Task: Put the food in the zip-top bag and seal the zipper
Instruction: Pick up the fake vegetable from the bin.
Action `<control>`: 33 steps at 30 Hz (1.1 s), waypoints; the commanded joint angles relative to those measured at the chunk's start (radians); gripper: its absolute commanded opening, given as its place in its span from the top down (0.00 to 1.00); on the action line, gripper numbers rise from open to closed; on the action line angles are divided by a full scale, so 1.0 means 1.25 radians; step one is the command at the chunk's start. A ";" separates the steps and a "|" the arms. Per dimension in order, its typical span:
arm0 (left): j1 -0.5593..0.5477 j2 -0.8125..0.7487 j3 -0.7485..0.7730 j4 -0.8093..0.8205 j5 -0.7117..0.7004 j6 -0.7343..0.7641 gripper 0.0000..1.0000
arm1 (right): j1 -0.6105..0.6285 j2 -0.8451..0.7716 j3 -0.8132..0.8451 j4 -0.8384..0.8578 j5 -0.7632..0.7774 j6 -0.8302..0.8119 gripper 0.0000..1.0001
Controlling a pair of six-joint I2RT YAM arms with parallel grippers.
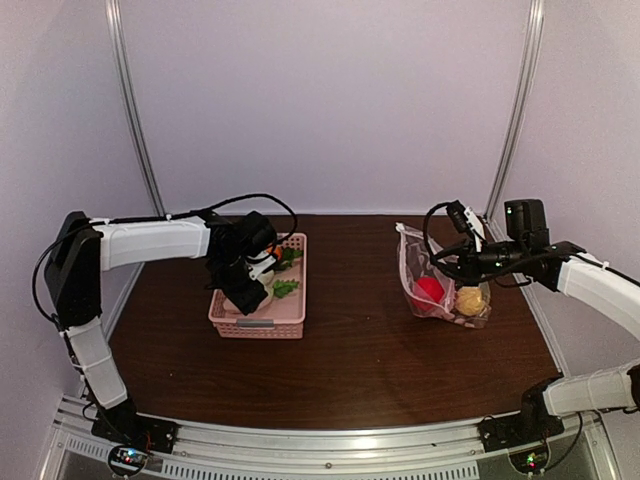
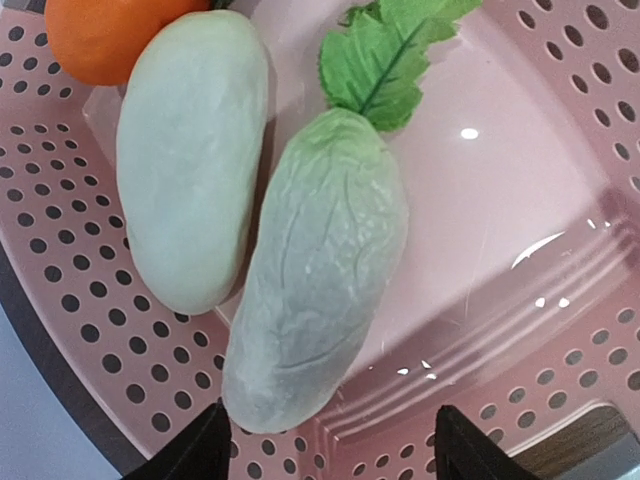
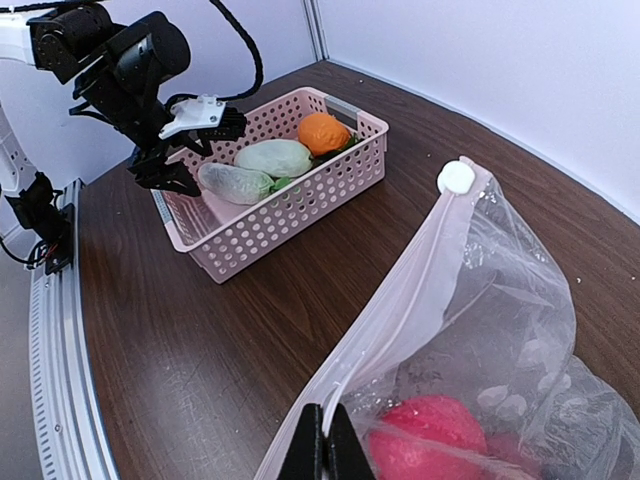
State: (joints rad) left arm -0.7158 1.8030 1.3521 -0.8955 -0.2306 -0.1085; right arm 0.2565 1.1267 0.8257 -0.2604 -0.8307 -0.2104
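Observation:
Two whitish-green food pieces (image 2: 320,270) (image 2: 190,150) and an orange one (image 2: 105,35) lie in the pink basket (image 2: 500,200). My left gripper (image 2: 330,450) reaches down into it, open, its fingers either side of the lower tip of the leafy whitish-green piece, which lies close to the left finger. The zip-top bag (image 3: 500,330) stands at the right with a red piece (image 3: 430,435) inside; a yellow piece (image 1: 470,298) also shows through the plastic. My right gripper (image 3: 325,445) is shut on the bag's mouth edge at the zipper (image 3: 420,290), holding it up.
The basket (image 1: 262,322) sits left of centre on the dark wooden table (image 1: 360,350). A white slider (image 3: 456,178) sits at the far end of the zipper. Pale walls enclose the table on three sides.

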 commanded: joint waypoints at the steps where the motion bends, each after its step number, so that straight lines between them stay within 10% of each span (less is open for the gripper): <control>1: 0.013 0.037 0.048 -0.024 -0.038 0.020 0.29 | -0.005 -0.005 0.010 -0.014 0.019 -0.015 1.00; 33: 0.039 0.116 0.052 0.015 -0.033 0.074 0.57 | -0.005 -0.008 0.009 -0.028 0.024 -0.038 1.00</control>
State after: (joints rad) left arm -0.6731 1.9579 1.4174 -0.9058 -0.2756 -0.0231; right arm 0.2565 1.1263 0.8257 -0.2840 -0.8280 -0.2409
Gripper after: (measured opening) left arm 0.459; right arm 0.003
